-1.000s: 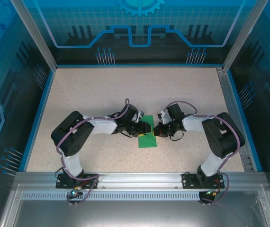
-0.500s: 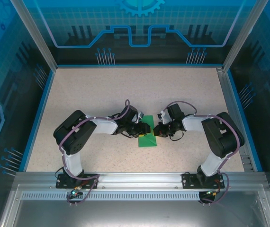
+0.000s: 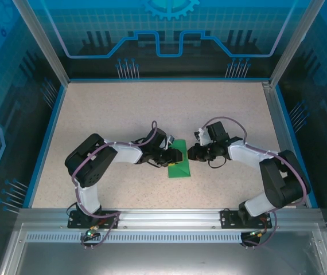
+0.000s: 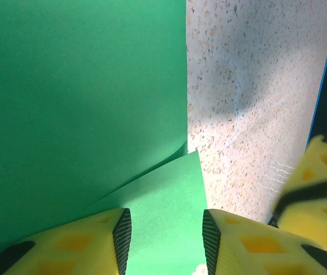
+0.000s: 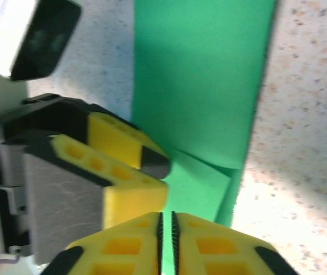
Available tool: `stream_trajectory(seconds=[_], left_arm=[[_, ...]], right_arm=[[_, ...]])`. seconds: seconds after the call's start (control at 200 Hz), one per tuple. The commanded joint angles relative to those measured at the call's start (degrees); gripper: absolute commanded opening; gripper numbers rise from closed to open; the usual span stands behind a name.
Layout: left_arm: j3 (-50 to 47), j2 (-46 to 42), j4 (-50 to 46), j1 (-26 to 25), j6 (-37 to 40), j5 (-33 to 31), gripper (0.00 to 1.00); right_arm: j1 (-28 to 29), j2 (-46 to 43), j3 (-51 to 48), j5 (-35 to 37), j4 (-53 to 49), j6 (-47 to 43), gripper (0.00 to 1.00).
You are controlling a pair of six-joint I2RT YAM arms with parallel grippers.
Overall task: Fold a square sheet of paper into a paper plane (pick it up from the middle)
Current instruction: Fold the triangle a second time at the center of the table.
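Paper status: the square sheet of paper (image 3: 179, 165) lies flat mid-desk (image 3: 123, 114) between both arms, with one corner flap (image 4: 163, 195) turned over onto it. Left fingers (image 4: 77, 243) are parted and straddle that flap. Right fingers (image 5: 123, 246) are pressed almost together at the sheet's edge; cannot tell whether they pinch it. Judged early stage: no pointed nose, centre ridge or wings yet, so most folds remain.

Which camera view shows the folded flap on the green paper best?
The left wrist view: the flap lies large and sharp on the green paper, before the left tool. The right wrist view shows it smaller. In the top view the paper is small; the flap is unclear.
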Motion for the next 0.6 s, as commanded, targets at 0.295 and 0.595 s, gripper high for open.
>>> stream_trajectory(seconds=[0.295, 0.595], left_arm=[[-1.2, 3.4, -5.0, -0.5, 0.7, -2.3, 0.42], [-0.9, 3.4, -5.2, -0.5, 0.6, -2.5, 0.38]], right_arm=[[6.1, 4.8, -2.0, -4.7, -0.1, 0.9, 0.05], [5.2, 0.9, -4.2, 0.7, -1.2, 2.1, 0.03]])
